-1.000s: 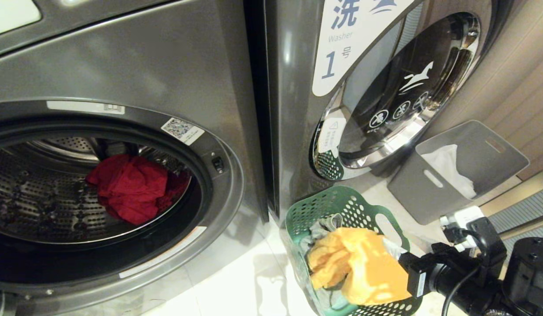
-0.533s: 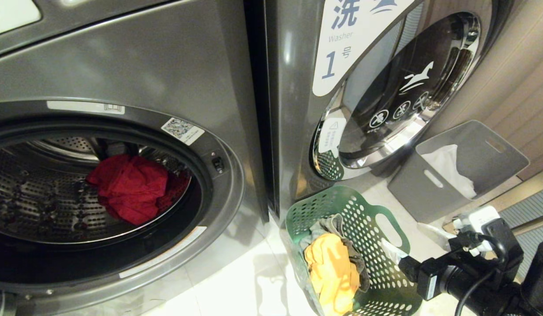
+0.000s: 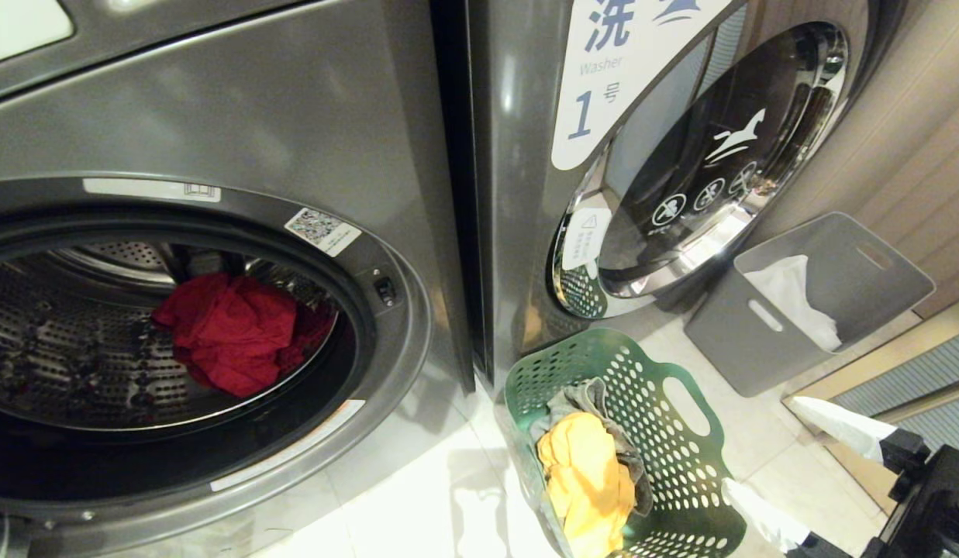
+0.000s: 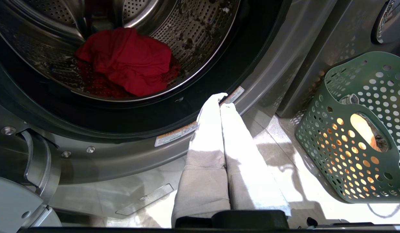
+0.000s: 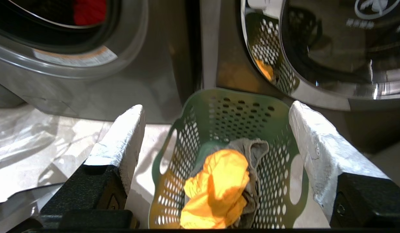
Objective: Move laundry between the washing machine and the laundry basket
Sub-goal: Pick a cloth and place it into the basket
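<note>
The washing machine (image 3: 215,116) stands open on the left, and a red garment (image 3: 231,329) lies in its steel drum. To the right, a green perforated laundry basket (image 3: 572,356) sits on the floor. It holds a yellow garment (image 3: 588,480) on top of a grey one (image 3: 588,395). My right gripper (image 3: 762,446) hangs open beside the basket's right rim, holding nothing. In the right wrist view the right gripper (image 5: 216,106) frames the basket (image 5: 225,103) and the yellow garment (image 5: 216,191). My left gripper (image 4: 223,99) is shut and empty, low in front of the drum's rim, near the red garment (image 4: 128,61).
A round chrome-rimmed door (image 3: 704,170) with a "Washer 1" sticker stands just behind the basket. A grey bin (image 3: 874,256) with white lining sits on the floor at the right. Pale floor tiles (image 3: 417,496) lie between the machine and the basket.
My right gripper opened and let go of the yellow garment, which dropped into the basket. The right arm then drew back toward the lower right.
</note>
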Controlling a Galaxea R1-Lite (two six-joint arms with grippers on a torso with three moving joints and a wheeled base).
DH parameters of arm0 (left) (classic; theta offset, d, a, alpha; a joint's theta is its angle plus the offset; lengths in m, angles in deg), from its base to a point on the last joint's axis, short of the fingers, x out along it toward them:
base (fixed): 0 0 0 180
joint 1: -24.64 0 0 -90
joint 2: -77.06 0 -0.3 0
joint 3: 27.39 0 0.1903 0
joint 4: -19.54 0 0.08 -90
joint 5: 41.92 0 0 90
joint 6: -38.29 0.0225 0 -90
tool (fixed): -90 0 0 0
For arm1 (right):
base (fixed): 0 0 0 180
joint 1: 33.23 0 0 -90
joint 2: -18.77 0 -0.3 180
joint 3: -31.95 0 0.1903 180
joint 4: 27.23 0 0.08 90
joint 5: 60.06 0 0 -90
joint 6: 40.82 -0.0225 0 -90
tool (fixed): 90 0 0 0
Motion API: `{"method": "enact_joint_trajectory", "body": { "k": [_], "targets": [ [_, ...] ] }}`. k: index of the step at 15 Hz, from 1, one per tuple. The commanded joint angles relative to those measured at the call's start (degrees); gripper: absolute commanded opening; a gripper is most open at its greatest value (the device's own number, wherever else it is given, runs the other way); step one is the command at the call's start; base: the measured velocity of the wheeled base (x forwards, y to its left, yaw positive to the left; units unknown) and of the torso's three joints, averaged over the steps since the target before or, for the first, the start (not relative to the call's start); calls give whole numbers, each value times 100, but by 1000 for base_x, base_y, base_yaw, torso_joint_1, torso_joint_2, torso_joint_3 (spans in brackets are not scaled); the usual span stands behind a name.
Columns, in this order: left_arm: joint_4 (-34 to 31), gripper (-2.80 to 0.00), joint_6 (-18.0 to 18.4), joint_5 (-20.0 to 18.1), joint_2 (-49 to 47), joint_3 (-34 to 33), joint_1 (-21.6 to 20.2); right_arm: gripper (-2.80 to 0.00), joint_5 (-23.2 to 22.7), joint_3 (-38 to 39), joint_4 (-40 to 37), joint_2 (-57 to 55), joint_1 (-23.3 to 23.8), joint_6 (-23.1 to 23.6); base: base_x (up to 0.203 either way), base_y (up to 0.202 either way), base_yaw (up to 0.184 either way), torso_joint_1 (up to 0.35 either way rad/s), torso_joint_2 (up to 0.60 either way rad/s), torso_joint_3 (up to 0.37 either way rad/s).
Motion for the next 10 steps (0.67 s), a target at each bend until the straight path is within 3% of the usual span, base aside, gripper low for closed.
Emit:
{"method": "enact_joint_trajectory", "body": {
  "k": [1,5,10],
  "targets": [
    [6,-280,1,-1,-9,-229,-1,0,0,24,36,284,-73,80,0,0,0,0,0,0],
    [6,-280,1,-1,-9,-229,-1,0,40,33,54,364,-49,423,0,0,0,0,0,0],
    [6,-280,1,-1,-9,-229,-1,0,33,86,54,458,-55,515,0,0,0,0,0,0]
  ]
}}
